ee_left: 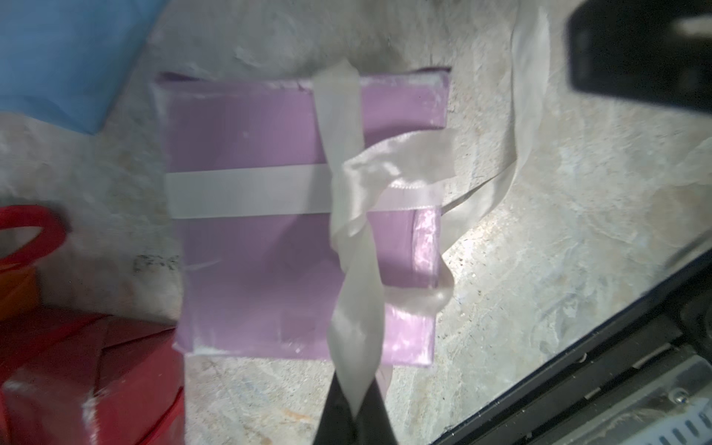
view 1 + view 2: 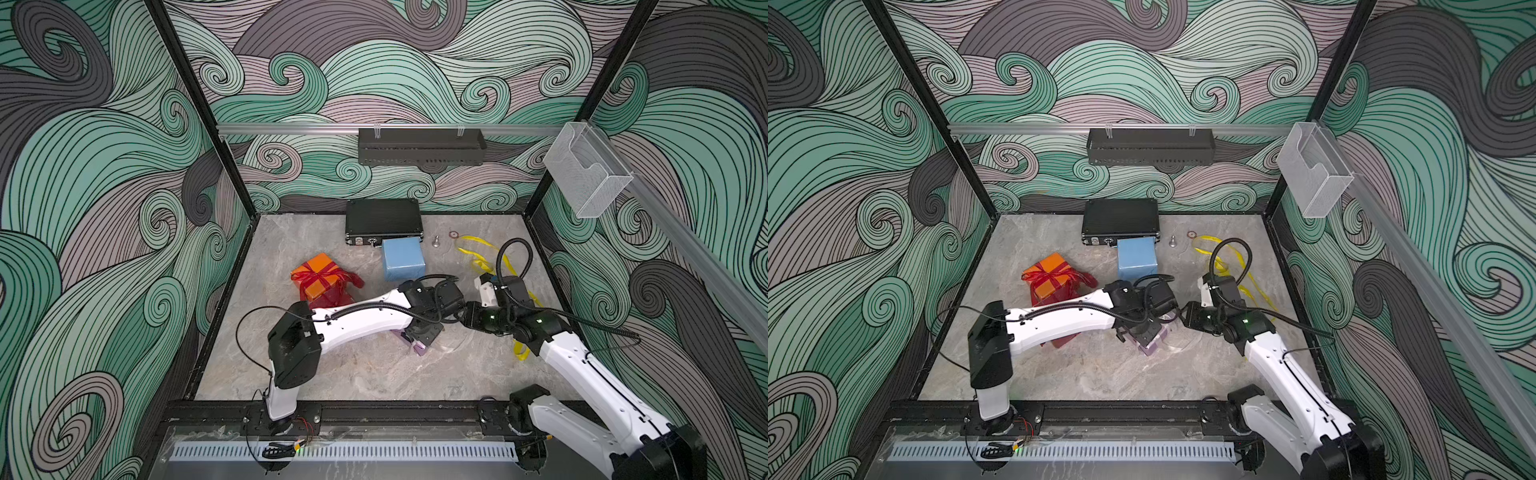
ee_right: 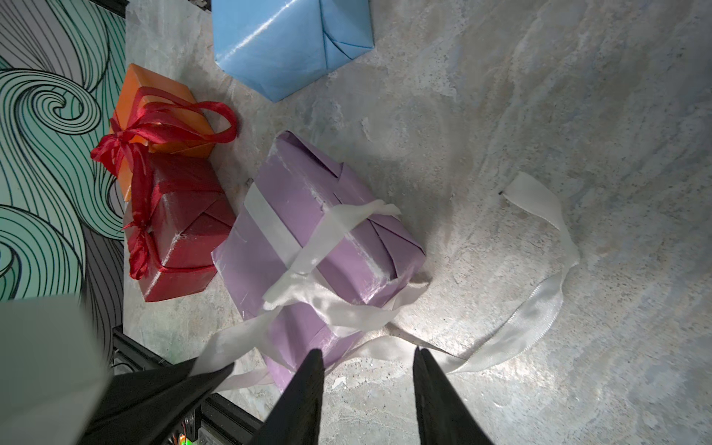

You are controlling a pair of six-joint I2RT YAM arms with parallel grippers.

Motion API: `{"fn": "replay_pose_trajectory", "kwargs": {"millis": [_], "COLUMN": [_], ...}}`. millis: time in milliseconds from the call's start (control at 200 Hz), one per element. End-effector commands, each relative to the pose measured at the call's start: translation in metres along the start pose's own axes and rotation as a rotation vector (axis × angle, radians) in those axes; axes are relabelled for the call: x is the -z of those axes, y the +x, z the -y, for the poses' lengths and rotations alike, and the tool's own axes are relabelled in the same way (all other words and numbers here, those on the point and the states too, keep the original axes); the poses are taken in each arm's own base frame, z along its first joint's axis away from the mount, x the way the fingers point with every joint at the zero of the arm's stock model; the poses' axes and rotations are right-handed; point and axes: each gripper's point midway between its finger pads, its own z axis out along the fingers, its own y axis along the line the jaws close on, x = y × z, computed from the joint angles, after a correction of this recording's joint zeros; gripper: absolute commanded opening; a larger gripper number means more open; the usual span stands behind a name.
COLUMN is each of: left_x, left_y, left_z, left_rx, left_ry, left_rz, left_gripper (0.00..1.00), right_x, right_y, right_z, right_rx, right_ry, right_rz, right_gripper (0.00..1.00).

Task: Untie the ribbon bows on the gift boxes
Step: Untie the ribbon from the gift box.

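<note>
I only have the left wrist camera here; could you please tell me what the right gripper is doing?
Observer: The right gripper is open, tips by a white ribbon tail beside the lilac box.
Operator: Thanks. Is any other bow tied?
Observer: Yes, a red bow is tied on the orange box.
Operator: Is any ribbon already off?
Observer: A yellow ribbon lies loose on the table, off every box.

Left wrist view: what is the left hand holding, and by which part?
The white ribbon on the lilac box, pinched by a strand leading from its knot.
</note>
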Motion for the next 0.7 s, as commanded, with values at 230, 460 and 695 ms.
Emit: {"fn": "replay_pose_trajectory", "kwargs": {"millis": [230, 460, 695], "left_x": [0.092, 0.11, 0.094], "left_y": [0.0, 0.039, 0.072], "left_z": [-0.088, -0.137, -0.158], "left_rx": [0.316, 0.615, 0.772], "left_ry": [-0.162, -0.219, -0.274], "left_rz": [0.519, 0.73, 0.689], "left_gripper": [0.0, 0.18, 0.24], "right_x": [-0.009, -0.02, -0.041], "right_y": [-0.006, 0.001, 0.008], "right_z": [-0.028, -0.045, -0.064], "right_rx": [0.029, 0.105, 0.225], "right_ry": [-0.105, -0.084, -0.008], "right_rz": [-0.068, -0.133, -0.209], "right_gripper": [0.47, 0.5, 0.54]}}
